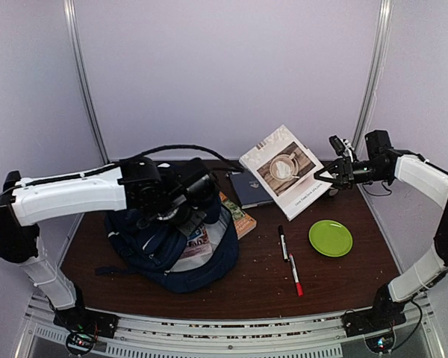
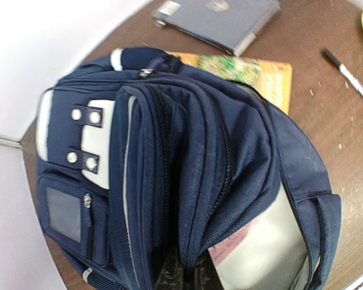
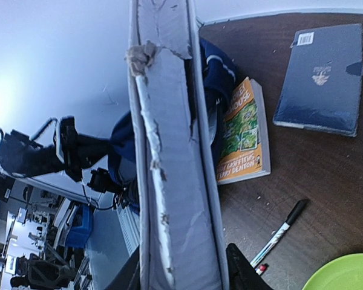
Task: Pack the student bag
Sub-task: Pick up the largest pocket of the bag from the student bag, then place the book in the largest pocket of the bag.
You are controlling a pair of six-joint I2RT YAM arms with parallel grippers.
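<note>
left arm (image 1: 67, 195): white shell links, black joints, black cable arching off the wrist | right arm (image 1: 422, 175): white links, black elbow and base, thin black cable | right gripper (image 1: 319, 176): black pointed fingers

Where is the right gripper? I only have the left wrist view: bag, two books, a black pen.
Observer: The right gripper is raised at the far right, away from the bag, shut on a white book.
Operator: How is that book held?
Observer: By one edge, off the table, with its cover tilted up toward the top camera.
Operator: Anything near the black pen that I can't see?
Observer: A red-capped pen lies just nearer the arms than the black pen, almost end to end with it.
</note>
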